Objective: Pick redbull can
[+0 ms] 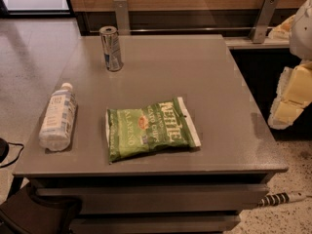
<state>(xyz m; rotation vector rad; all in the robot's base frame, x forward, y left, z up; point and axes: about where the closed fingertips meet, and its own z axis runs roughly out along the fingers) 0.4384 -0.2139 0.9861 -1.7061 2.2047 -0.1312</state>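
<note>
Grey desk [214,82], 3 items on top: 1 can, 1 bottle, 1 bag.

Redbull can [111,48]: stands upright at the back-left of the desk, near the far edge, silver top up. Silver-and-blue body. Can't tell if the tab is popped or what's inside. Nothing touches it; well apart from the other 2 items.

Water bottle [58,117]: clear plastic, white cap on, lying on its side along the left edge, cap end pointing toward the back. Label wraps the middle. Fill level not readable.

Chip bag [152,128]: green w/ white ends, lying flat approx. mid-desk toward the front, print side up, turned a bit off square. Looks sealed; contents hidden. Sits just right of the bottle w/ a gap between, not touching.

Pincer [288,104]: pale yellow-white, at the far right edge of view, off the desk's right side and partly cut off by the frame. Well apart from the can, which sits across the desk from it. Holds nothing that shows; wide open.

Behind the desk: 2 metal brackets [263,18] against a wood panel. Floor at lower right: 1 striped cable [279,198].
</note>
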